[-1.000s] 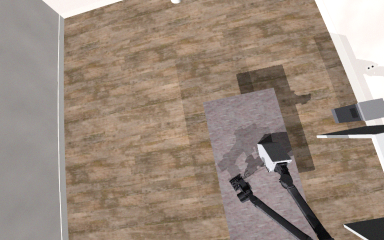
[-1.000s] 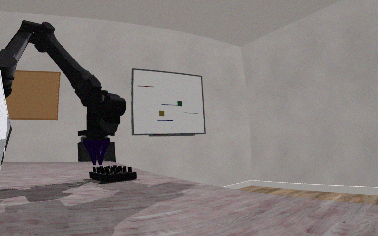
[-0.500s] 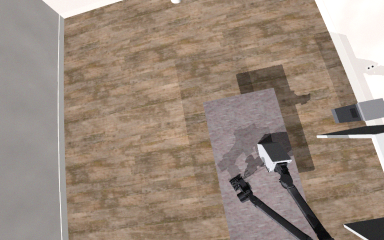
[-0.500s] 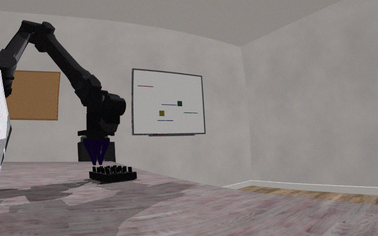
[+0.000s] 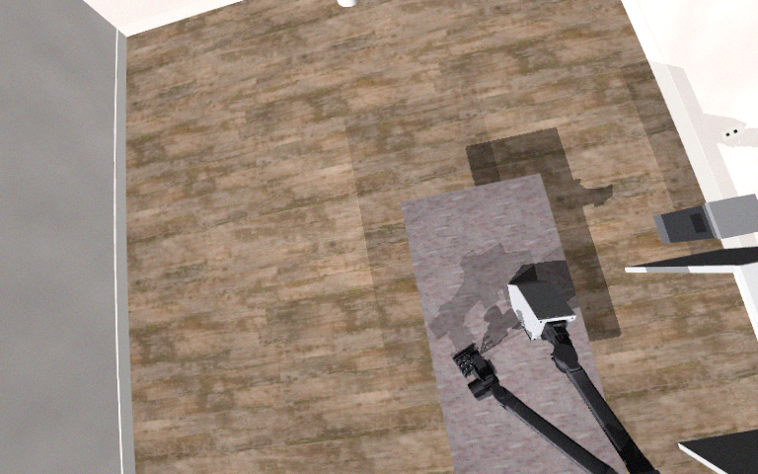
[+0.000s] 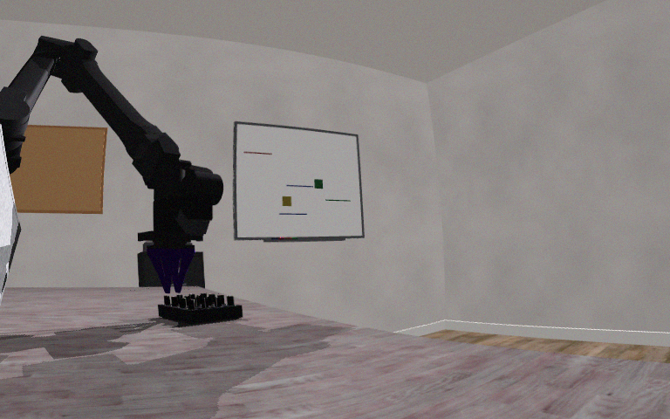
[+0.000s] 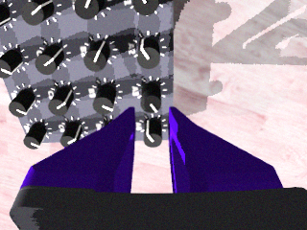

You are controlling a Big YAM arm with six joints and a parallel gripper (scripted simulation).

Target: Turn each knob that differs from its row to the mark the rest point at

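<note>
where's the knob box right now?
Exterior view: the knob box sits on the table, left of centre, directly under the hand, before the whiteboard wall.

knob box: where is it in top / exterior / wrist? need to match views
Top: black sixteen-knob box, lower centre-right, on the pale table, partly under the wrist.
Exterior: lower left, directly below the arm.
Wrist: upper left, beyond the fingertips.
Shared landmark: purple-fingered gripper above the box.

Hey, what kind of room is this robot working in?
Probably an office or classroom-style workroom. A whiteboard and a cork board hang on the wall, the floor is wood plank, and the arm works over a knob box on a table.
</note>
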